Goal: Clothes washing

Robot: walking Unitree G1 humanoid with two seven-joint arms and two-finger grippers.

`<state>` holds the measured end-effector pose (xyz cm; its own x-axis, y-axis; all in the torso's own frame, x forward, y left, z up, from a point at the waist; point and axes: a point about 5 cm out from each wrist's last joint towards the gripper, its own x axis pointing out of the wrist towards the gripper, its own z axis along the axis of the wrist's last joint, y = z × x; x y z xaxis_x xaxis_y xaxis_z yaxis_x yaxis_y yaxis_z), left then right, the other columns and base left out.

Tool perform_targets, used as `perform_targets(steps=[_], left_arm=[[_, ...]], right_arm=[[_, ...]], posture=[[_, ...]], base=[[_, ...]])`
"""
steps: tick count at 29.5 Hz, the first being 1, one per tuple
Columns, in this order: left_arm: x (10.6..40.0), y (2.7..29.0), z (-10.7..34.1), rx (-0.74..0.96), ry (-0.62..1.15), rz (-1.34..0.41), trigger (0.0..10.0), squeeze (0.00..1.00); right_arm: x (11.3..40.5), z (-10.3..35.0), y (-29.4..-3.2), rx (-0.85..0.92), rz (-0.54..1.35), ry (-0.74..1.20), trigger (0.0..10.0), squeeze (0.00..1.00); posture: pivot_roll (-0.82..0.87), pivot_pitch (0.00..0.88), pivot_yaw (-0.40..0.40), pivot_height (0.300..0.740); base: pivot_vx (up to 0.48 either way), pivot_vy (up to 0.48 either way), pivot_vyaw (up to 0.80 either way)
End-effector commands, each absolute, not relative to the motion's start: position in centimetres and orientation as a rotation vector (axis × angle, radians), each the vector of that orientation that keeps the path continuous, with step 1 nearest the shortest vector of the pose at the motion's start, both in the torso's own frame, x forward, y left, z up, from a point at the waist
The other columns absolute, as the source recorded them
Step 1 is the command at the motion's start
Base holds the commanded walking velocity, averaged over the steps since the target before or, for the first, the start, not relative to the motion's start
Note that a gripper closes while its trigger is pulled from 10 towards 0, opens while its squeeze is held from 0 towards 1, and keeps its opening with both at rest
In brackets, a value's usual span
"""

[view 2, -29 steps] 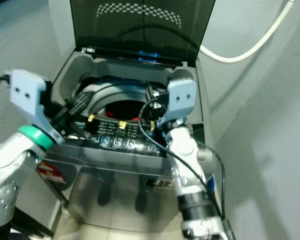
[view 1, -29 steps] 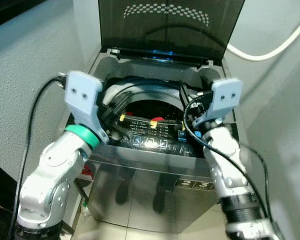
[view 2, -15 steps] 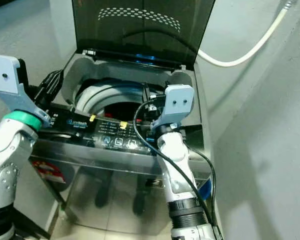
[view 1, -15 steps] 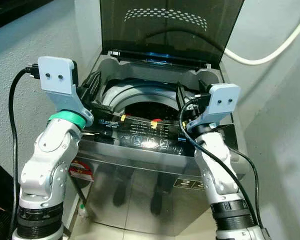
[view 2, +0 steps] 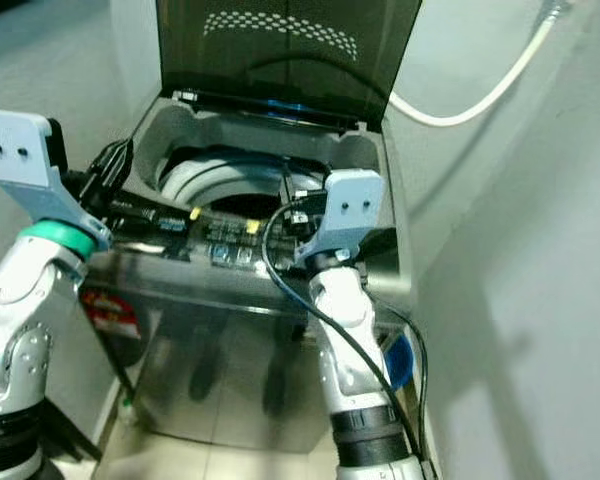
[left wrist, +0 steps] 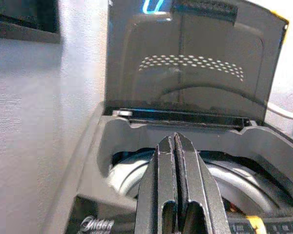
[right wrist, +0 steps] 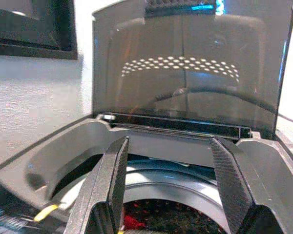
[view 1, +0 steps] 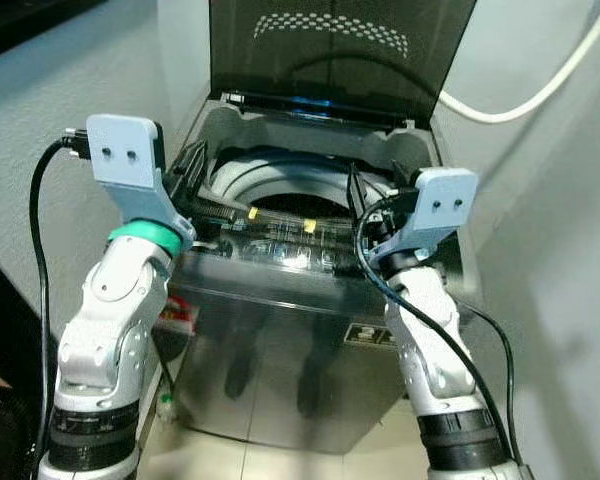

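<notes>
Top-loader washing machine, lid up; left gripper jaws closed empty, right gripper jaws wide; risk: lid knocked shut by a raised arm.

Washing machine fills frame centre, lid standing upright at top centre, behind the drum opening. Control panel runs across the front edge of the machine, below the opening. Clothes lie inside the drum. Hose curves along the wall at upper right, right of the lid. Left gripper sits at the machine's left rim, mid-left of frame. Right gripper sits over the right side of the opening, centre-right. Sticker at lower left on the machine's side.
</notes>
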<state>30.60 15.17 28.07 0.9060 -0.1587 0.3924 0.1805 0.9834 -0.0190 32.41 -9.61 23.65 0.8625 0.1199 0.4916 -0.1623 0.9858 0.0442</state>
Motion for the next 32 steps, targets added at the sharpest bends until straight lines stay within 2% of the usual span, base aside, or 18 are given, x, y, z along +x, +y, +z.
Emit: perform_targets(steps=[1,23,32], left_arm=[[30.7,14.9,27.8,-0.066,-0.392,-0.182,10.0,0.0],[30.9,14.7,27.3,-0.063,-0.384,-0.185,10.0,0.0],[30.9,14.0,25.4,-0.02,-0.311,-0.216,10.0,0.0]], right_arm=[[32.4,23.3,-9.8,0.063,0.14,-0.491,10.0,0.0],[32.1,22.6,-9.2,0.002,0.196,-0.458,10.0,0.0],[31.6,21.1,-8.2,-0.056,0.306,-0.422,10.0,0.0]], posture=[[0.14,0.0,-0.026,0.74],[0.14,0.001,-0.025,0.74],[0.14,0.0,-0.028,0.74]], base=[[-0.375,0.0,0.0],[-0.37,0.0,0.0],[0.0,0.0,0.8]])
